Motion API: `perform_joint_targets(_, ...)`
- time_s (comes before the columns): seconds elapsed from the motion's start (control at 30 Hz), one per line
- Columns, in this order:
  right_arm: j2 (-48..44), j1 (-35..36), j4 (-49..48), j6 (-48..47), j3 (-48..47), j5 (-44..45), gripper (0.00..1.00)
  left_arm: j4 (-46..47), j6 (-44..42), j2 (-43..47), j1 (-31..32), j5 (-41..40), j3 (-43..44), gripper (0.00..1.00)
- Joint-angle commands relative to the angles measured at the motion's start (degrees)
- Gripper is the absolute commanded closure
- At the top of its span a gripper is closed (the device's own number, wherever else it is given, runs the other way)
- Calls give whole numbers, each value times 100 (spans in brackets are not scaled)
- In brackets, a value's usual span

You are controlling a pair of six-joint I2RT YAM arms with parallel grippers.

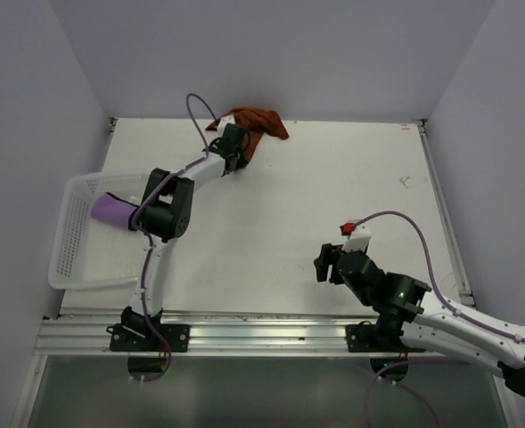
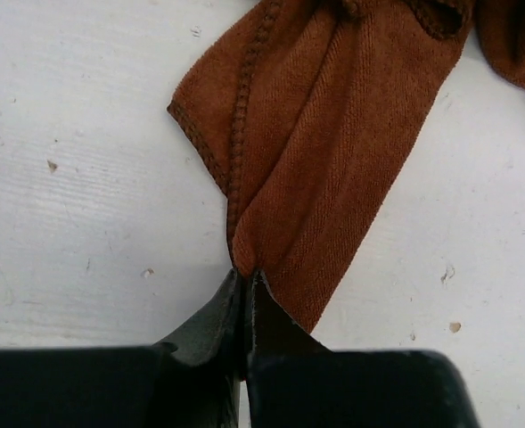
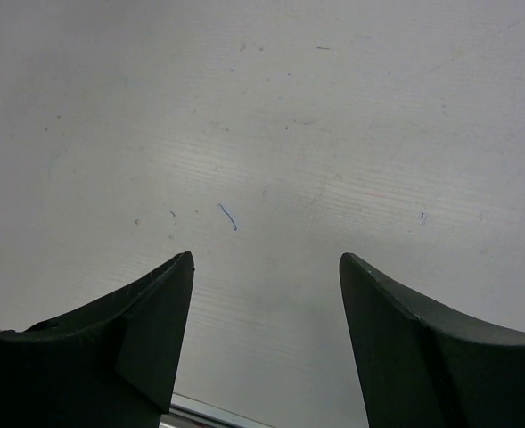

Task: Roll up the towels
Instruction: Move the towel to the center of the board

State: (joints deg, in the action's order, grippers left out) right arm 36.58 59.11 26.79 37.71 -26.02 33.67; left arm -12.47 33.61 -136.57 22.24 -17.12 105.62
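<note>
Brightly and evenly lit from overhead, with a cool lilac cast on the walls (image 1: 30, 89). Only soft, faint shadows on the white bench (image 1: 315, 196). Crisp throughout the overhead view, slightly bowed toward the edges. In the left wrist view, sharp on the weave of the rust orange-brown towel (image 2: 333, 160), but dark and blurred on the left hand (image 2: 246, 275) at the bottom. Likewise shadowy and soft-edged on the right hand (image 3: 265, 260), with bench specks in focus.

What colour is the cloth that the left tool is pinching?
Rust orange-brown; the cloth shows best in the left wrist view.
</note>
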Motion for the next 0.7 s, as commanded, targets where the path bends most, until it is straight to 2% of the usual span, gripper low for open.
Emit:
perform_joint_targets(0.0, -238, -23, 186, 192, -8, -10, 30, -115, 41, 245, -27, 122, -288, 100)
perform_joint_targets(0.17, -257, -23, 301, 158, -122, -27, 30, 174, 6, 867, -9, 69, -919, 100)
perform_joint_targets(0.27, -134, -14, 292, 96, -298, -10, 30, 569, -143, 1842, 104, 8, -1867, 100)
perform_joint_targets(0.33, 24, -23, 275, 52, -482, 34, 30, 823, -222, 2799, 227, -27, -2754, 100)
perform_joint_targets(0.37, 77, -23, 266, 0, -535, 95, 30, 956, -292, 3508, 446, -19, -3097, 100)
perform_joint_targets(0.4, 191, -31, 266, -27, -605, 148, 30, 1079, -389, 3863, 605, -71, -3744, 100)
perform_joint_targets(0.43, 235, -31, 274, -36, -702, 175, 30, 1150, -520, 4206, 789, -193, -4029, 100)
perform_joint_targets(0.47, 279, -57, 266, -36, -755, 218, 30, 1150, -583, 4514, 1252, -395, -4284, 100)
perform_joint_targets(0.53, 393, -93, 266, 8, -869, 254, 30, 1142, -523, 5366, 1729, -545, -4918, 100)
perform_joint_targets(0.57, 420, -154, 274, 60, -887, 219, 30, 1150, -469, 5839, 2175, -398, -5372, 100)
perform_joint_targets(0.67, 482, -259, 274, 218, -931, 166, 30, 1406, -364, 6396, 2879, -142, -5798, 100)
